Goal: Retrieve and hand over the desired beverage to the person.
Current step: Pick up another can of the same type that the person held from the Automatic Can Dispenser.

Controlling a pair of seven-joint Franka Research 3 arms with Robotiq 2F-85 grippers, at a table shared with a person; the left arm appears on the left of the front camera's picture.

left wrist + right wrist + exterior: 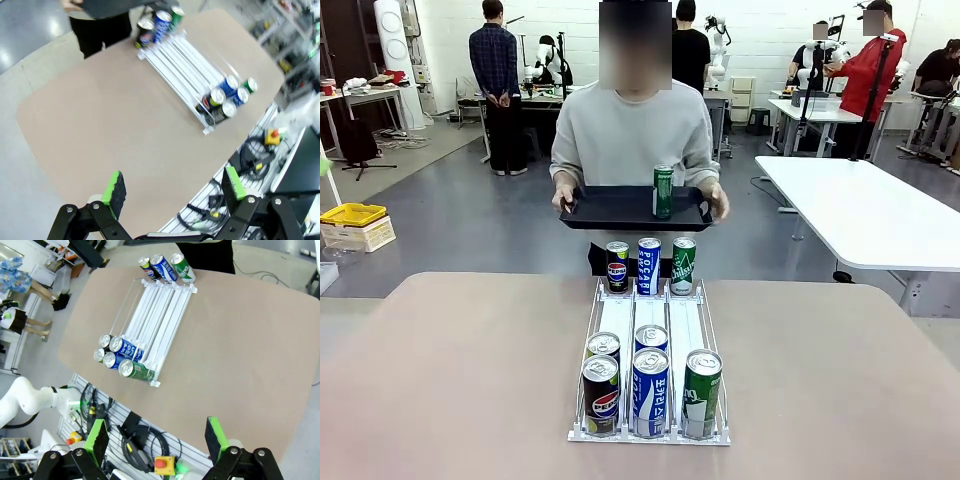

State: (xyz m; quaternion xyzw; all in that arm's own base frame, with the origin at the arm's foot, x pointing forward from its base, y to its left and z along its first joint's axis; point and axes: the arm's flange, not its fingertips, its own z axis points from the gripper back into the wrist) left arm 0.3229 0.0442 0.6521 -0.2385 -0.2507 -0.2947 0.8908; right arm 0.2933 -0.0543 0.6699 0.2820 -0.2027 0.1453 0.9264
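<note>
The person [632, 130] in a grey sweatshirt stands at the far side and holds a black tray [610, 208] with both hands. One green can [663, 190] stands upright on it. A white three-lane rack [617, 320] lies on the table. At its near end stand Pepsi cans [601, 395], blue Pocari cans [650, 392] and a green can [701, 392]. Three more cans [649, 265] stand at its far end. My left gripper [174, 185] hangs open high over the table edge, far from the rack [185, 60]. My right gripper [156, 434] is open too, well off the rack [160, 315].
The tan table [450, 370] has wide bare areas either side of the rack. A white table [860, 210] stands at the right and a yellow crate [353, 213] on the floor at the left. Cables and a red stop button [161, 463] sit below the near edge.
</note>
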